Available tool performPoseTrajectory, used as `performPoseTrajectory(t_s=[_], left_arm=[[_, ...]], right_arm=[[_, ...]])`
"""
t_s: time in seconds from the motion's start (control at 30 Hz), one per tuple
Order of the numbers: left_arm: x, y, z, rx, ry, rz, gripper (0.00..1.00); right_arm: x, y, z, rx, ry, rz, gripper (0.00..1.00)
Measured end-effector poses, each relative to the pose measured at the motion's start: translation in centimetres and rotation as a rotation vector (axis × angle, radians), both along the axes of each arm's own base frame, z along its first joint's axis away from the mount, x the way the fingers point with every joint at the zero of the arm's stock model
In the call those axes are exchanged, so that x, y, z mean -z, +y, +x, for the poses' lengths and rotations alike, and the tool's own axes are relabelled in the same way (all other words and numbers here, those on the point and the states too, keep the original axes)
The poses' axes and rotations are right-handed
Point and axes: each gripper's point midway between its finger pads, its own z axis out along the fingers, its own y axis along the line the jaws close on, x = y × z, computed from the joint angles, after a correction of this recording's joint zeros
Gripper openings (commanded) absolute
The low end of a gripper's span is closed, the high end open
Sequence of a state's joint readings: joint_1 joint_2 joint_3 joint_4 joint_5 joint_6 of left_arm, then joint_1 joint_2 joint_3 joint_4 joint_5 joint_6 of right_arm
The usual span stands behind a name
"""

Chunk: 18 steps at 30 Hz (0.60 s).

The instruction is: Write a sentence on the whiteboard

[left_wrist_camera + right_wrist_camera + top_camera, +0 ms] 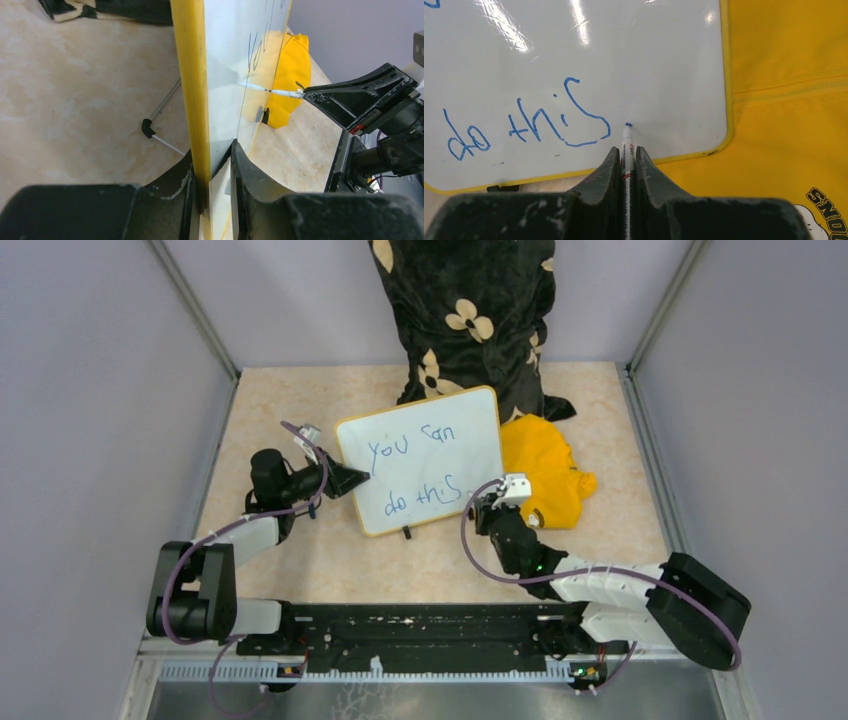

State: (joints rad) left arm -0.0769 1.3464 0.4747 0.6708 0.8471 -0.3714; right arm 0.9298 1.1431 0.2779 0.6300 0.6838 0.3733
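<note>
**Full stop going on: hold firm, touch lightly**

On the left, the left gripper [345, 478] is clamping the yellow-framed edge of the whiteboard [472, 440], its jaws partly closed with a finger on each face. The board is standing on its lower edge near the middle of the table [290, 410], writing side facing the arms. The sentence [420, 475] is reading "you can" over "do this" in blue.

To the right, the right gripper [626, 150] is pinching a thin blue marker [626, 142], jaws nearly closed around the barrel. The tip is meeting the board just right of the final "s", where a small blue dot is showing. A yellow cloth [550, 475] is lying behind the board's right edge.

The step in hand is probably the closing full stop. Doing it well likely means pressing only lightly, since the board is resting on one clamped edge and could swing away. The marker should then come straight off the surface, not sideways, so the dot is not turning into a streak.
</note>
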Motion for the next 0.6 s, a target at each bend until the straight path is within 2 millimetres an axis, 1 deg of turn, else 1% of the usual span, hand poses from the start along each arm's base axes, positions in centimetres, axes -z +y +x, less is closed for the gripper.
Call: performPoseTrajectory(t_s=[0.1,0.23,0.37,0.47,0.5,0.6], left_arm=[[0.0,0.0,0.0,0.000,0.000,0.000,0.00],[0.0,0.0,0.0,-0.001,-0.001,0.001,0.01],[0.0,0.1,0.0,-0.004,0.002,0.003,0.13],[0.0,0.1,0.1,-0.009,0.004,0.005,0.30],[-0.1,0.1,0.1,-0.010,0.005,0.005,0.35],[0.1,0.3,0.3,-0.033,-0.002,0.023,0.47]], right_arm=[[-0.3,-0.2,-0.4,-0.012,0.010,0.011,0.00],[-2.4,-0.3,-1.2,-0.041,-0.004,0.077,0.00],[-4.4,-0.8,-2.4,-0.074,-0.018,0.144,0.00],[-5.3,-1.1,-3.6,-0.115,-0.015,0.173,0.00],[-5.3,-1.1,-3.6,-0.115,-0.015,0.173,0.00],[-5.4,-1.2,-4.5,-0.156,-0.005,0.171,0.00]])
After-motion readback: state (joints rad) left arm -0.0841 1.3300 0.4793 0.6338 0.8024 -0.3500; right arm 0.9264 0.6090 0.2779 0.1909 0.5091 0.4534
